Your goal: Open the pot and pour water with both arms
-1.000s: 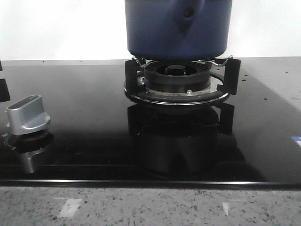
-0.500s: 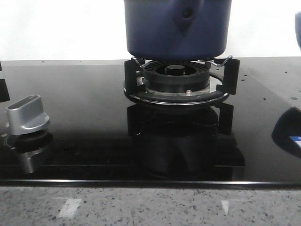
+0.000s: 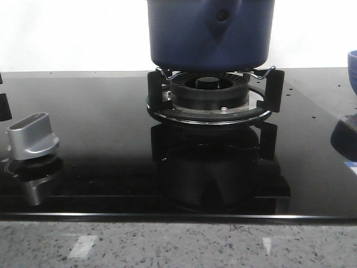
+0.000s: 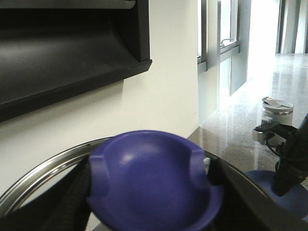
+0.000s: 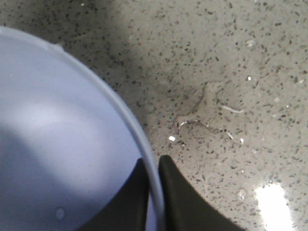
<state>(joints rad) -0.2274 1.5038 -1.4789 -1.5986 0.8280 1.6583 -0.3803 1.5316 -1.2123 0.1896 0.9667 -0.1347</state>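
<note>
The dark-blue pot [image 3: 184, 39] sits on the burner [image 3: 209, 92], its handle stub [image 3: 222, 19] facing the camera; its top is cut off by the frame. In the left wrist view, my left gripper [image 4: 150, 185] is shut on the lid's blue knob [image 4: 149, 178], one black finger at each side, with the lid's steel rim [image 4: 43, 168] around it. My right gripper [image 5: 153, 161] is shut on the rim of a small light-blue bowl [image 5: 57, 144] above the speckled counter. That bowl shows at the front view's right edge [image 3: 352, 70]. Neither gripper shows in the front view.
A black glass cooktop [image 3: 100, 111] carries a silver control knob [image 3: 32, 137] at the left. A speckled stone counter [image 3: 167, 245] runs along the front. A black range hood [image 4: 62, 53] hangs on the wall; a lidded white container [image 4: 276, 108] stands on the far counter.
The blue bowl has come into the front view at the right edge and moved downward. Its dark reflection now lies on the glass. The pot has not moved.
</note>
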